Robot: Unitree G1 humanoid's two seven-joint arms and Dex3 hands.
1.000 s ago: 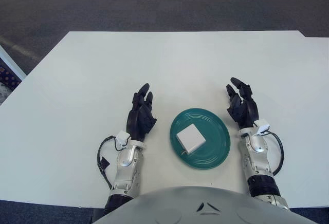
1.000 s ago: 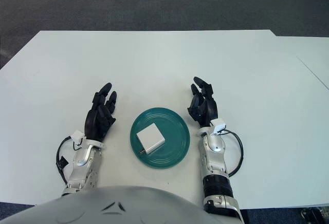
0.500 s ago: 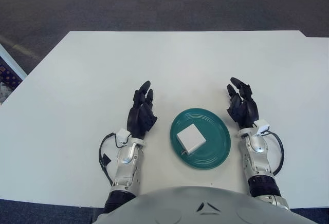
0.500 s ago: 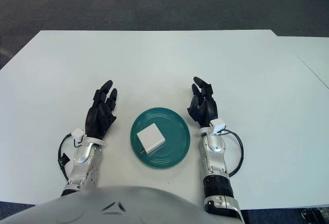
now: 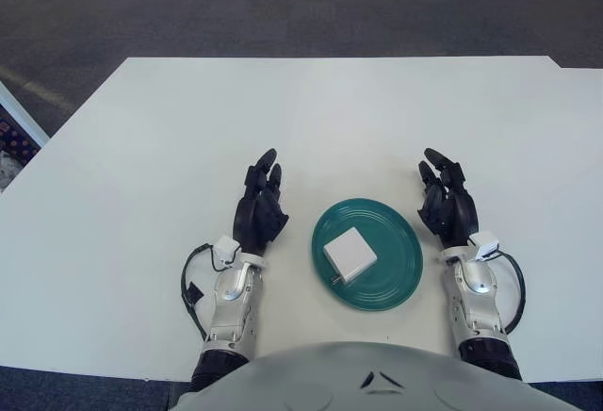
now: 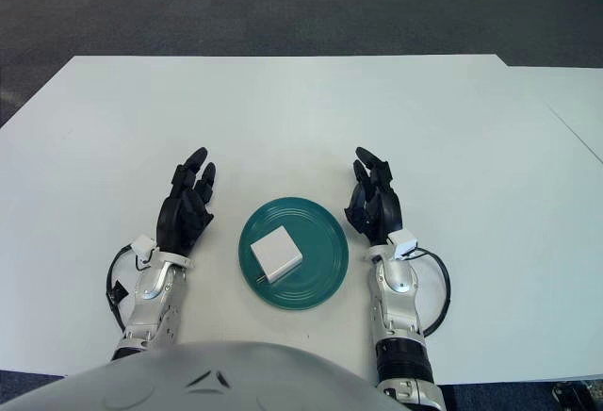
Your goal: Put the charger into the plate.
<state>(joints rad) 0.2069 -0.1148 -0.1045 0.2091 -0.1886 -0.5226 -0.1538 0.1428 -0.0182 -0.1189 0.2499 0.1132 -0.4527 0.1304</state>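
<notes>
The charger (image 5: 350, 254), a white square block, lay flat in the plate (image 5: 400, 284), a little left of the dish's middle and turned at a slant; a small prong or stub seemed to jut from its near edge, though that could not be told for sure. The plate sat on the table (image 5: 311, 109) close to the robot's body, between the two hands. The left hand (image 5: 258, 211) hovered just beside the plate's left rim, apart from it, its fingers spread loosely and holding nothing; the right hand (image 5: 447, 206) stood just beside the right rim, likewise apart, fingers extended and empty. Neither hand touched the charger or the dish.

Judged from how things lay, the placing looked done, and the step in hand was the clean finish: getting both hands clear without disturbing the result. To do that well, the hands were best drawn straight outward and back, away from the rim on each side, not across the dish; a finger catching the rim could tip or slide the plate; the fingers were best kept loose and spread, so that nothing snagged. The cable loops at both wrists hung low near the table, and were worth keeping off the plate's edge. The charger lay well within the rim, so no nudge or re-grip seemed needed.
</notes>
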